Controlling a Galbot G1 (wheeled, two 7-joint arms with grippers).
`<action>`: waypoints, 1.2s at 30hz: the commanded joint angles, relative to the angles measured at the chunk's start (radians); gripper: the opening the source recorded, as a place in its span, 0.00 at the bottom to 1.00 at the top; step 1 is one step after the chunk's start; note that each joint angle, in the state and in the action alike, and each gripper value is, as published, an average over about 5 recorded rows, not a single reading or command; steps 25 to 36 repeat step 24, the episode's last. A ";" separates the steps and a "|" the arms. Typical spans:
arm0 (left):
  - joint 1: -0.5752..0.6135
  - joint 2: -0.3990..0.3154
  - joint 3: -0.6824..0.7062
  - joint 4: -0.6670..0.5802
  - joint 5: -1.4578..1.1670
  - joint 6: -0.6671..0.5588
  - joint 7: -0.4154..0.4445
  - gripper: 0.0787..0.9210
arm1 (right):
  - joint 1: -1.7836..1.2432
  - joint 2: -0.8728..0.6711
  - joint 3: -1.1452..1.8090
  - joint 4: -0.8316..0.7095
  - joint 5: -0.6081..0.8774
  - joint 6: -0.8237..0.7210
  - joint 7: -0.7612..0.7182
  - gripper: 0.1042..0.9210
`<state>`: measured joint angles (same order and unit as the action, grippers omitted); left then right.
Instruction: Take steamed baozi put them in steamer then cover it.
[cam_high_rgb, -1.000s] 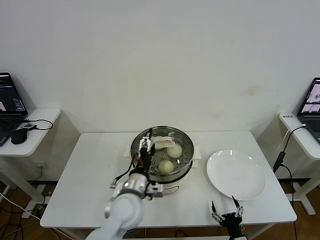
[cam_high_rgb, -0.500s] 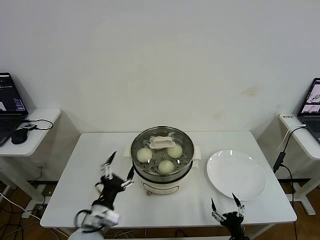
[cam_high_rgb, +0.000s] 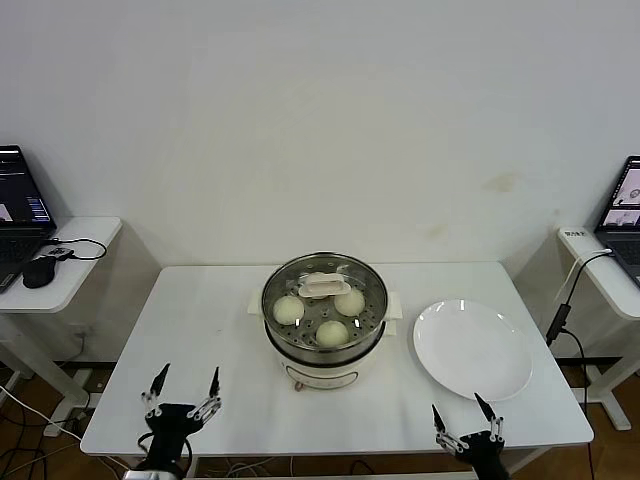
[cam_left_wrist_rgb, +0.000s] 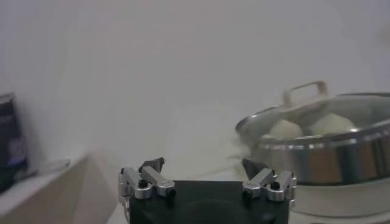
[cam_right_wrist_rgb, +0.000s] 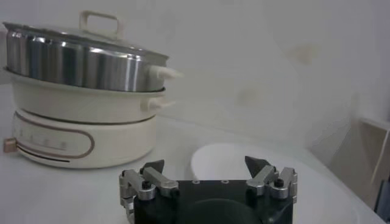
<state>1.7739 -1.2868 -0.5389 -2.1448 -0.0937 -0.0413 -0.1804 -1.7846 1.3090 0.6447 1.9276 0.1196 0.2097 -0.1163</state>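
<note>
The steamer (cam_high_rgb: 325, 345) stands at the table's middle, a steel pot on a cream base. The glass cover (cam_high_rgb: 323, 285) with its cream bar handle lies on it. Three baozi (cam_high_rgb: 333, 331) show through the glass; a fourth is hidden under the handle. My left gripper (cam_high_rgb: 181, 398) is open and empty at the table's front left edge, well clear of the steamer. My right gripper (cam_high_rgb: 467, 425) is open and empty at the front right edge. The left wrist view shows the steamer (cam_left_wrist_rgb: 323, 158) with the cover on it. The right wrist view shows the steamer (cam_right_wrist_rgb: 85, 109) too.
A flat white plate (cam_high_rgb: 472, 349) lies bare to the right of the steamer and shows in the right wrist view (cam_right_wrist_rgb: 256, 161). Side desks with laptops (cam_high_rgb: 18, 195) stand at both sides of the table. A wall is behind.
My left arm has drawn back from the steamer's left rim to the table's front left edge and is held well above the table. The cover stays on the steamer. The right gripper has risen slightly.
</note>
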 joint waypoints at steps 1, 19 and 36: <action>0.096 -0.042 -0.064 0.106 -0.171 -0.107 0.020 0.88 | -0.044 -0.066 -0.001 0.072 0.101 -0.069 -0.006 0.88; 0.098 -0.052 -0.051 0.102 -0.142 -0.113 0.062 0.88 | -0.075 -0.064 -0.024 0.111 0.073 -0.091 -0.010 0.88; 0.103 -0.051 -0.052 0.105 -0.135 -0.113 0.070 0.88 | -0.076 -0.063 -0.023 0.113 0.074 -0.094 -0.007 0.88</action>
